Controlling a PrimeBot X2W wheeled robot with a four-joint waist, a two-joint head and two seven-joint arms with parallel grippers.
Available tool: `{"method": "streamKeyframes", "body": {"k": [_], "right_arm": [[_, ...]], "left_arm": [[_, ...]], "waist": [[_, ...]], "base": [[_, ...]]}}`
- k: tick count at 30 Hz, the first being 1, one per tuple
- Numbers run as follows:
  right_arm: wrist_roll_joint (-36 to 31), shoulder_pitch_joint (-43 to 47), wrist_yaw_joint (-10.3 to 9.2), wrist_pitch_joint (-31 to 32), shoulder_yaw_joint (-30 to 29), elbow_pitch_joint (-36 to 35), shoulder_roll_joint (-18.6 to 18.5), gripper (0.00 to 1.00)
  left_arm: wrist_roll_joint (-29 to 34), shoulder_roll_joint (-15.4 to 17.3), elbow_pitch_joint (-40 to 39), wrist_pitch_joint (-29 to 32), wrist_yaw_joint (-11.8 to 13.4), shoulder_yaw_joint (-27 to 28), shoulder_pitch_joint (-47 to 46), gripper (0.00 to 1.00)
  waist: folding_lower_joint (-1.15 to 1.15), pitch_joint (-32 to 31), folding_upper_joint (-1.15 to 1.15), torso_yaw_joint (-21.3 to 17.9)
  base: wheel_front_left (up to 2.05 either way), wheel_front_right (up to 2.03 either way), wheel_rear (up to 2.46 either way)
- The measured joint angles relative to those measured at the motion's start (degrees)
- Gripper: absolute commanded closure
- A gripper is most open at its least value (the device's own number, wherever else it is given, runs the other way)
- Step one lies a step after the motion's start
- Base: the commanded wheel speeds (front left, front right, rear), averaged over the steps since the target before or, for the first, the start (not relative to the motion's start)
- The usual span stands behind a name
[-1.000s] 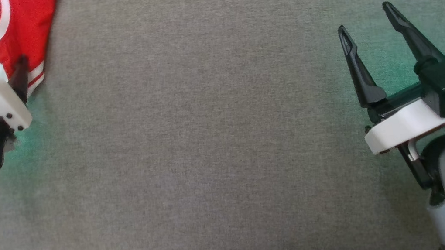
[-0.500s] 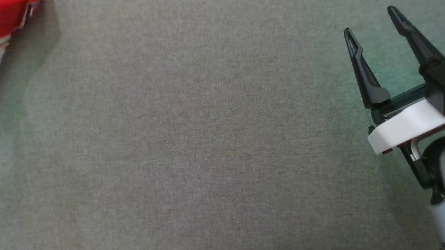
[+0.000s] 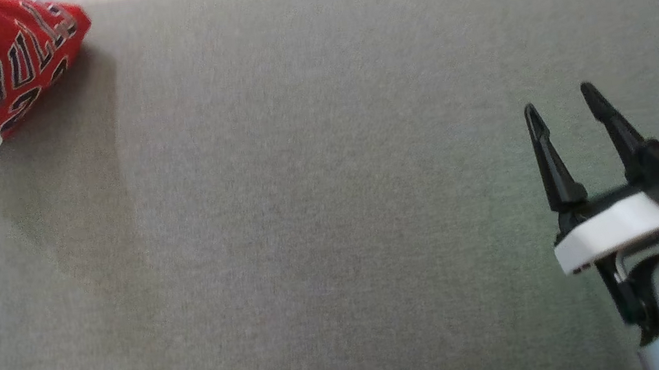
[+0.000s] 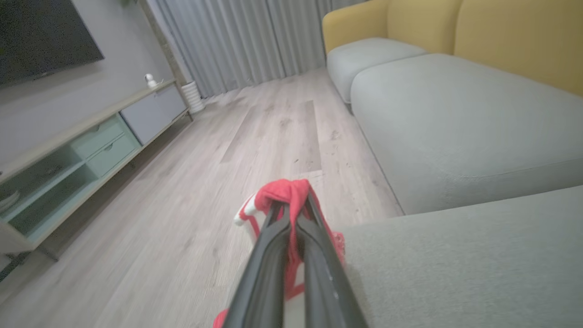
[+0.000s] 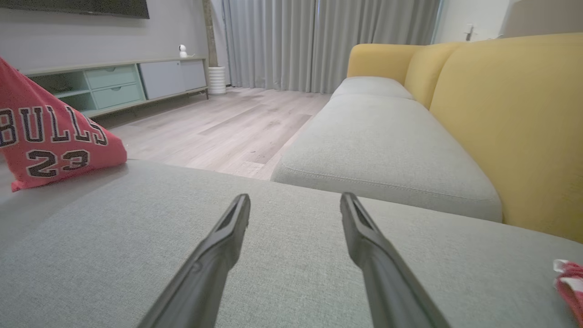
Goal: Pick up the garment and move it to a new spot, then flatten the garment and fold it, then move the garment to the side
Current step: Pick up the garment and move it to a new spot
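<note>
The robot's left hand point(image 4: 291, 205), its two dark fingers pinched together on a bunch of red cloth, held the garment point(image 3: 23, 61), a red jersey lettered "BULLS" and "23", raised at the far left corner of the grey sofa cushion point(image 3: 333, 210). The right hand point(image 3: 558, 100) hovered over the cushion's right side, well apart from the garment, fingers spread wide with nothing between them. Beyond lay a wooden floor point(image 4: 273, 127) and a yellow-backed sofa point(image 5: 501, 114).
</note>
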Motion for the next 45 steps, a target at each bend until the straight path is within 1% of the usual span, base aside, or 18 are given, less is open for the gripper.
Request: {"method": "streamKeyframes", "body": {"k": [4,6,9,12,14,16,21,25,28,34,36,39,40,41,42,43,45], "right_arm": [[1.9,2.0,0.00,-1.6,-0.4,2.1,0.3,0.00],[2.7,3.3,0.00,-2.1,-0.7,2.9,0.4,0.00],[3.6,4.9,0.00,-2.7,-0.9,3.8,0.4,0.00],[4.0,5.6,0.00,-3.2,-1.3,4.1,0.5,0.00],[4.0,5.8,0.00,-3.3,-1.4,4.2,0.5,0.00],[4.0,6.2,0.00,-3.5,-1.5,4.2,0.5,0.00],[4.0,6.3,0.00,-3.6,-1.5,4.2,0.5,0.00],[4.5,6.1,0.00,-3.8,-1.5,3.8,0.5,0.00],[4.5,5.9,0.00,-3.9,-1.5,3.7,0.5,0.00],[4.5,3.3,0.00,-4.4,-1.4,3.7,0.5,0.00],[4.5,2.3,0.00,-4.4,-1.4,3.7,0.5,0.00],[4.4,1.6,0.00,-4.5,-1.4,3.8,0.5,0.00],[4.4,1.6,0.00,-4.5,-1.4,3.8,0.5,0.00],[4.4,1.4,0.00,-4.5,-1.4,3.8,0.5,0.00],[4.3,1.3,0.00,-4.6,-1.4,3.8,0.5,0.00],[4.2,1.3,0.00,-4.8,-1.4,3.9,0.5,0.00],[3.9,1.3,0.00,-4.9,-1.5,4.0,0.5,0.00]], "left_arm": [[1.7,-0.2,-3.9,0.8,-1.0,-2.4,-2.1,1.00],[1.8,-1.0,-5.6,1.0,-1.3,-3.1,-2.9,1.00],[1.8,-3.1,-8.5,1.0,-1.3,-3.7,-4.6,1.00],[0.9,-6.5,-11.3,1.3,-1.1,-3.8,-7.0,1.00],[0.2,-8.5,-13.0,1.4,-0.5,-3.8,-8.2,1.00],[-0.7,-9.8,-13.9,1.5,0.4,-3.5,-8.9,1.00],[-2.9,-11.7,-14.4,1.5,3.1,-2.4,-8.4,1.00],[-4.5,-12.0,-14.3,1.4,4.9,-1.5,-4.9,1.00],[-6.0,-11.4,-12.8,-0.2,6.4,-0.7,1.7,1.00],[-7.6,-8.7,-5.8,-3.4,8.2,-0.4,16.1,1.00],[-7.9,-7.8,-3.2,-4.8,8.7,-0.1,19.0,1.00],[-9.5,-7.8,0.0,-7.0,9.2,1.5,21.1,1.00],[-9.5,-7.8,0.0,-7.0,9.2,1.5,21.1,0.95],[-9.9,-7.9,0.8,-7.5,9.1,1.7,21.3,0.76],[-10.0,-8.2,1.4,-8.2,9.1,1.8,21.4,0.36],[-10.0,-8.4,2.1,-8.7,9.0,1.9,21.4,0.00],[-10.0,-9.3,2.8,-9.4,8.4,1.9,21.4,0.00]], "waist": [[0.00,-4.4,0.00,-1.6],[-0.01,-6.4,0.00,-2.7],[-0.01,-8.7,0.00,-5.0],[0.01,-10.1,0.00,-7.7],[0.01,-10.9,0.00,-9.4],[0.00,-11.3,0.00,-11.0],[0.00,-10.8,0.00,-13.9],[0.02,-8.2,0.00,-14.5],[0.03,-5.7,0.00,-14.8],[0.03,-0.8,0.00,-15.2],[0.03,0.5,0.00,-15.4],[0.03,2.2,0.00,-15.5],[0.03,2.2,0.00,-15.5],[0.03,2.6,0.00,-15.5],[0.03,3.0,0.00,-15.4],[0.03,3.2,0.00,-15.3],[0.02,3.4,0.00,-14.8]], "base": [[0.00,0.00,0.00],[0.00,0.00,0.00],[0.00,0.00,0.00],[0.00,0.00,0.00],[0.00,0.00,0.00],[0.00,0.00,0.00],[0.00,0.00,0.00],[0.00,0.00,0.00],[0.00,0.00,0.00],[0.00,0.00,0.00],[0.00,0.00,0.00],[0.00,0.00,0.00],[0.00,0.00,0.00],[0.00,0.00,0.00],[0.00,0.00,0.00],[0.00,0.00,0.00],[0.00,0.00,0.00]]}}
